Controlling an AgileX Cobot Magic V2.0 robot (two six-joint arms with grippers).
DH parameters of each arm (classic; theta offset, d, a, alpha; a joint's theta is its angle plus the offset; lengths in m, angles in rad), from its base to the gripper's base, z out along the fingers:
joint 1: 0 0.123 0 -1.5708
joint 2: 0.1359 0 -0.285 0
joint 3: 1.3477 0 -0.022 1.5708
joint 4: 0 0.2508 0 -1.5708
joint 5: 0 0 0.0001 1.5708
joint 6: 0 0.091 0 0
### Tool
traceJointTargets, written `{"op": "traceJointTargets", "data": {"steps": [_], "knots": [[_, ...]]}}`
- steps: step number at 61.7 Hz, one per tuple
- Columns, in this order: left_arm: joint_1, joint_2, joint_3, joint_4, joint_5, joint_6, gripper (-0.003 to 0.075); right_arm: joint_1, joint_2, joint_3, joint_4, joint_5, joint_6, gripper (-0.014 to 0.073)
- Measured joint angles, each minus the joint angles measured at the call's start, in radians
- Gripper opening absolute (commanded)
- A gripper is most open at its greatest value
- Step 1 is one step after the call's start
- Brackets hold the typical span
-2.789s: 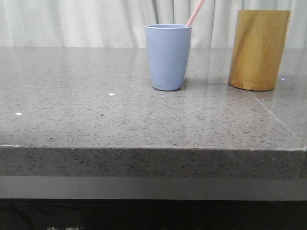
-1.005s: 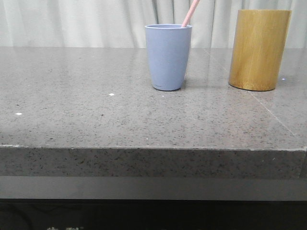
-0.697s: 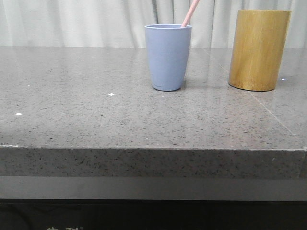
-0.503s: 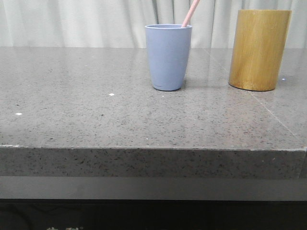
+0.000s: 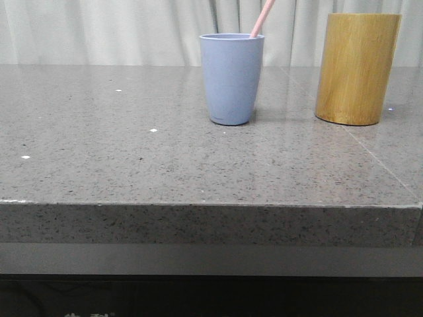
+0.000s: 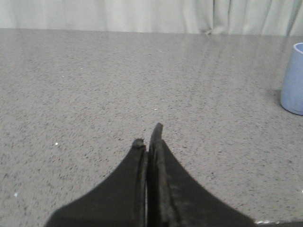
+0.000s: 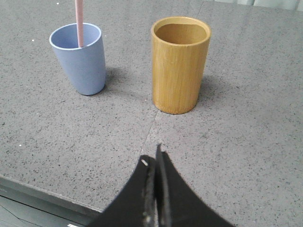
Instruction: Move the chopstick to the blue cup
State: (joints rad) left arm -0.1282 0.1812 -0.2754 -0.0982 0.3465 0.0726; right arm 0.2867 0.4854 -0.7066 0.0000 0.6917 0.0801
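The pale blue cup [image 5: 231, 78] stands upright on the grey stone table [image 5: 132, 158], back centre. A pale pink chopstick [image 5: 262, 18] leans in it, its upper end sticking out past the rim. In the right wrist view the cup [image 7: 80, 59] holds the pink chopstick [image 7: 79, 21]. In the left wrist view only the cup's side [image 6: 294, 80] shows. Neither gripper shows in the front view. My left gripper [image 6: 148, 137] is shut and empty, low over the table. My right gripper [image 7: 152, 155] is shut and empty, near the table's front edge.
A taller yellow-brown bamboo cylinder [image 5: 357, 68] stands to the right of the cup; from the right wrist view the cylinder [image 7: 180, 64] looks empty inside. A seam line runs across the tabletop on the right. White curtains hang behind.
The chopstick's upper end has tipped a little to the left inside the cup since the earliest frame. Nothing else has moved.
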Motion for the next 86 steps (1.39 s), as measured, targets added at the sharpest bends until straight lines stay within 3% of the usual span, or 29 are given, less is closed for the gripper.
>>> {"op": "traceJointTargets", "data": {"steps": [8, 18, 46, 63, 86], "knots": [[0.033, -0.154, 0.164, -0.021, -0.105, 0.0, -0.0019, 0.0, 0.0, 0.0, 0.0, 0.0, 0.0, -0.0067], [0.043, -0.186, 0.28, -0.038, -0.211, 0.0, -0.0019, 0.0, 0.0, 0.0, 0.0, 0.0, 0.0, -0.0067], [0.043, -0.186, 0.279, -0.066, -0.279, 0.0, -0.0019, 0.0, 0.0, 0.0, -0.005, 0.0, 0.0, -0.0067], [0.043, -0.186, 0.279, 0.056, -0.294, -0.17, -0.0019, 0.0, 0.0, 0.0, -0.005, 0.0, 0.0, -0.0067], [0.043, -0.186, 0.279, 0.042, -0.3, -0.171, -0.0019, 0.0, 0.0, 0.0, -0.005, 0.0, 0.0, -0.0067]]}}
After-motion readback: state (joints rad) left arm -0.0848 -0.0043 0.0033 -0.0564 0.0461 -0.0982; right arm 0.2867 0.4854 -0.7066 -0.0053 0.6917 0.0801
